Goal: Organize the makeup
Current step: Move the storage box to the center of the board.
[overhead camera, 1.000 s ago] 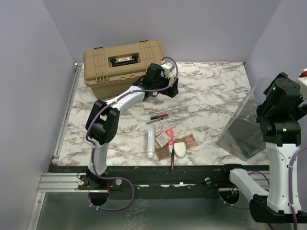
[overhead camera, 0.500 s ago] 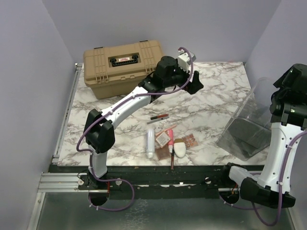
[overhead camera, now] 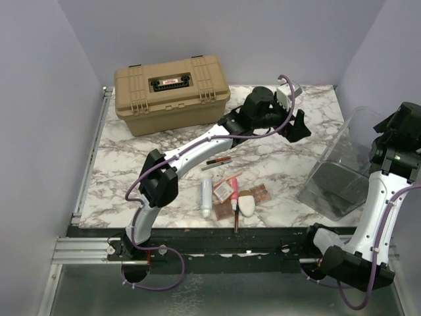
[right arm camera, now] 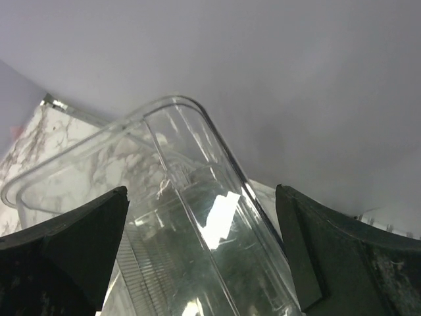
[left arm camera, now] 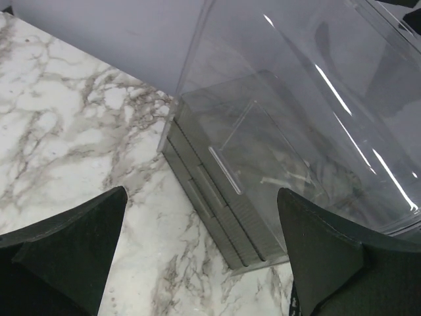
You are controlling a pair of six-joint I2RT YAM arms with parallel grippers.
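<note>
1. Since half a second ago, the left gripper [overhead camera: 300, 125] is reaching farther over the table [overhead camera: 131, 171] towards the bin [overhead camera: 342, 178]; now it is hovering to the left of the bin, apart from it.
2. Its fingers [left arm camera: 66, 243] are standing wide apart and are gripping nothing. The left wrist view is showing the grey drawers [left arm camera: 217, 197] in the lower part of the bin.
3. The right gripper [right arm camera: 204, 250] is hanging close above the rim of the bin, with the fingers spread and nothing between them. I cannot tell if it is touching the plastic.
4. The bin is standing upright on the table.
5. The makeup is lying in one group well to the left of the bin, untouched: white tube [overhead camera: 206, 197], pink tube [overhead camera: 227, 189], white oval [overhead camera: 247, 205], two palettes [overhead camera: 260, 193] and thin pencils [overhead camera: 218, 160].
6. The tan case [overhead camera: 171, 89] is standing shut, far to the left of the bin and behind the makeup.
</note>
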